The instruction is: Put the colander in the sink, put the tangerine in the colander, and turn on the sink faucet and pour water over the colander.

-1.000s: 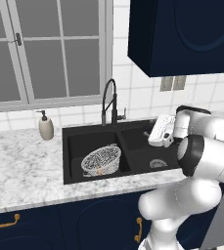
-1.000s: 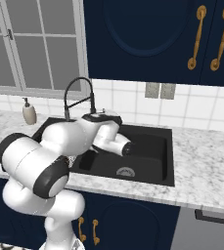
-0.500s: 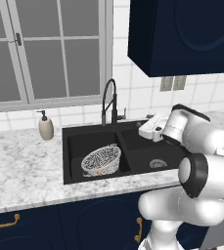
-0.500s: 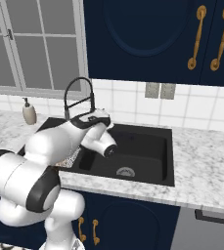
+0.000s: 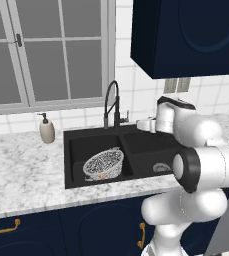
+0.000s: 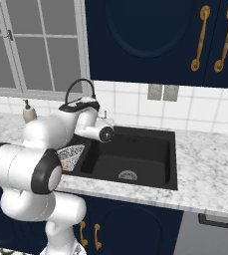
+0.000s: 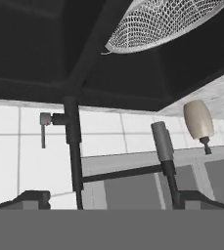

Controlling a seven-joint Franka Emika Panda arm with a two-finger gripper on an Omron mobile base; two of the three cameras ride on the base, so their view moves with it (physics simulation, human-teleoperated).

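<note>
The wire-mesh colander (image 5: 103,164) sits in the left basin of the black sink (image 5: 67,150), with the orange tangerine (image 5: 102,175) inside it. The tall black sink faucet (image 5: 111,104) stands behind the divider. My gripper (image 5: 142,124) is open and empty, hovering just right of the faucet's base and pointing at it. The hand view is upside down. In it the faucet post (image 7: 72,146), its side handle (image 7: 44,126) and its spray head (image 7: 162,141) rise between my fingertips (image 7: 33,197), with the colander (image 7: 167,22) beyond. The water is out of view.
A beige soap bottle (image 5: 47,131) stands on the marble counter (image 5: 21,175) left of the sink. The window and tiled wall lie behind the faucet. Dark upper cabinets (image 5: 186,35) hang above the right side. My arm spans the right basin (image 6: 135,154).
My hand has swung left from over the right basin to the faucet's base. The colander and tangerine have not moved.
</note>
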